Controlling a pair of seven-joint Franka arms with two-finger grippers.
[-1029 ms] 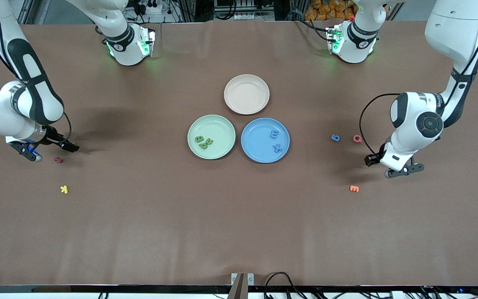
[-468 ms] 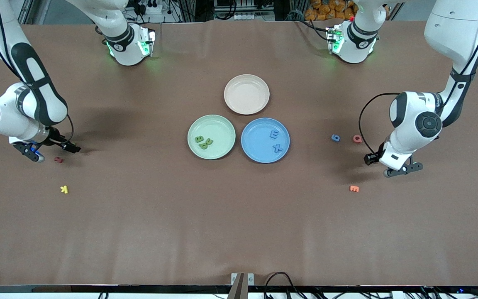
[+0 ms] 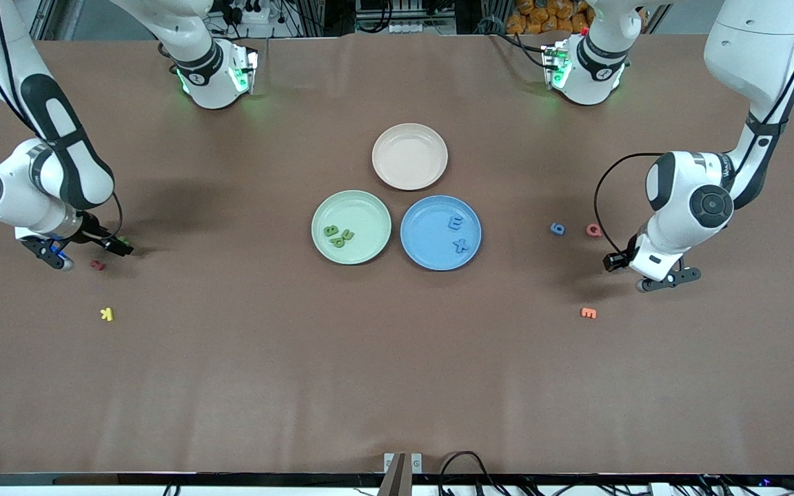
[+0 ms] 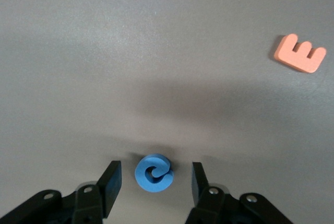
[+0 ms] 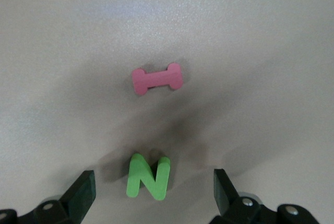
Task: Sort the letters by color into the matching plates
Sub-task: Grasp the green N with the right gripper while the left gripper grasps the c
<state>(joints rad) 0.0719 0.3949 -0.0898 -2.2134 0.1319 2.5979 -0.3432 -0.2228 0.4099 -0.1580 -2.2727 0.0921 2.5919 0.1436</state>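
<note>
The green plate point(image 3: 369, 219) holds three green letters point(image 3: 339, 235). Beside it, the blue plate point(image 3: 424, 234) holds a blue E point(image 3: 455, 222) and a blue X point(image 3: 462, 244). My left gripper point(image 3: 666, 281) is low over the table at the left arm's end. In its wrist view the left gripper point(image 4: 155, 179) is open astride a curled blue letter point(image 4: 154, 173), with a gap on each side. Another blue letter point(image 3: 557, 229) lies toward the plates. My right gripper point(image 3: 58, 256) point(image 5: 154, 185) is wide open around a green N point(image 5: 148, 177), which is mostly hidden in the front view.
A beige plate point(image 3: 410, 156) sits nearer the bases than the other two plates. A red Q point(image 3: 593, 230) and an orange E point(image 3: 588, 313) point(image 4: 300, 52) lie near the left gripper. A pink I point(image 3: 97, 264) point(image 5: 156, 79) and a yellow K point(image 3: 107, 314) lie near the right gripper.
Both arms shifted only slightly. The left gripper crept a little farther from the front camera, and the right wrist edged a little toward the plates. No letter moved.
</note>
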